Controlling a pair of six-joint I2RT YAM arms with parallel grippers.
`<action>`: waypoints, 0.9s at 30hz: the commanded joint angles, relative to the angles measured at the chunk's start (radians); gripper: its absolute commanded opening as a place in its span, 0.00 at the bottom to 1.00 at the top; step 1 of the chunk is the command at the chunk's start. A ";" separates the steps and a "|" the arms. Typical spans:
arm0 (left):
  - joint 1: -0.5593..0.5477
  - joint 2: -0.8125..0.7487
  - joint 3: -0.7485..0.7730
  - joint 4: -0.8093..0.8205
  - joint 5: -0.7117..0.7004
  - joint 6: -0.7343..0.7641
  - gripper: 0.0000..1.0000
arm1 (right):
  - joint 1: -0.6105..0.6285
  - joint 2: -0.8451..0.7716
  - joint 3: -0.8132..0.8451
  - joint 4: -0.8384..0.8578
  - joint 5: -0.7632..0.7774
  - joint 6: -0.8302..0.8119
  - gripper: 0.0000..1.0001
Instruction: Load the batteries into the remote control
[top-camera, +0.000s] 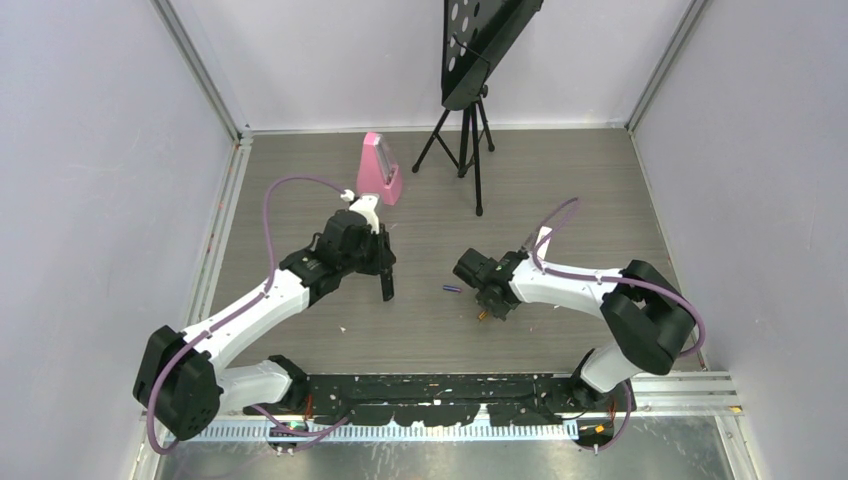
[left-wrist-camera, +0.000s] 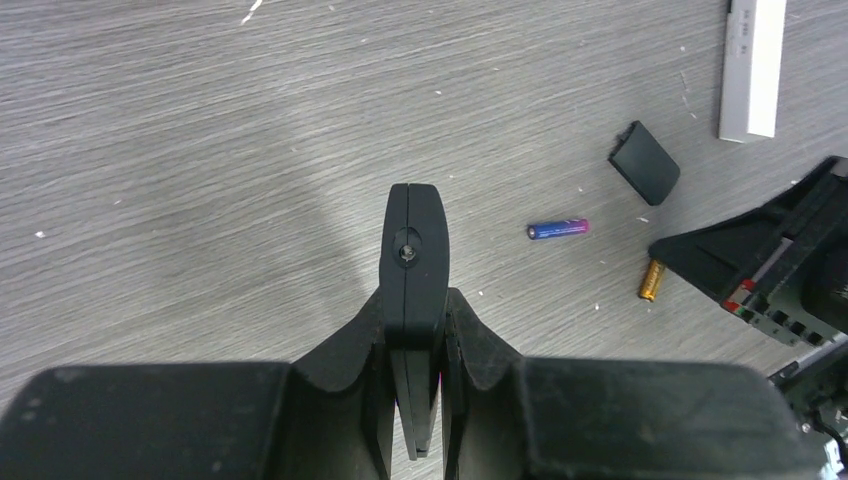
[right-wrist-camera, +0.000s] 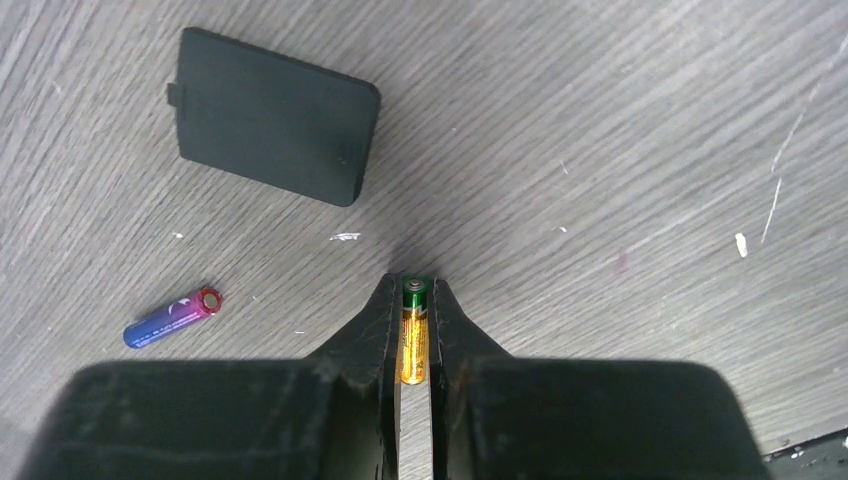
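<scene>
My left gripper (left-wrist-camera: 416, 300) is shut on the black remote control (left-wrist-camera: 414, 250), which sticks out end-on beyond the fingertips above the table; in the top view the remote control (top-camera: 386, 282) hangs down from the left gripper (top-camera: 384, 262). My right gripper (right-wrist-camera: 414, 290) is shut on a gold battery (right-wrist-camera: 414, 335) with a green end, low at the table surface. In the top view the right gripper (top-camera: 487, 308) is right of centre. A purple-blue battery (right-wrist-camera: 172, 317) (left-wrist-camera: 558, 229) (top-camera: 451, 290) lies loose between the arms. The black back cover (right-wrist-camera: 272, 115) (left-wrist-camera: 645, 162) lies flat nearby.
A white bar-shaped remote (left-wrist-camera: 752, 65) lies beyond the back cover. A pink object (top-camera: 380, 170) stands behind the left arm. A black tripod stand (top-camera: 465, 140) rises at the back centre. Walls close the table on three sides.
</scene>
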 joint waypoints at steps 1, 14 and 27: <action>0.007 -0.027 -0.021 0.127 0.107 -0.003 0.00 | 0.000 -0.026 0.023 0.067 0.107 -0.198 0.00; 0.093 -0.027 -0.036 0.452 0.520 -0.226 0.00 | 0.249 -0.346 0.241 0.281 0.304 -0.807 0.00; 0.160 0.000 0.000 0.584 0.775 -0.525 0.00 | 0.353 -0.369 0.278 0.489 0.186 -1.176 0.00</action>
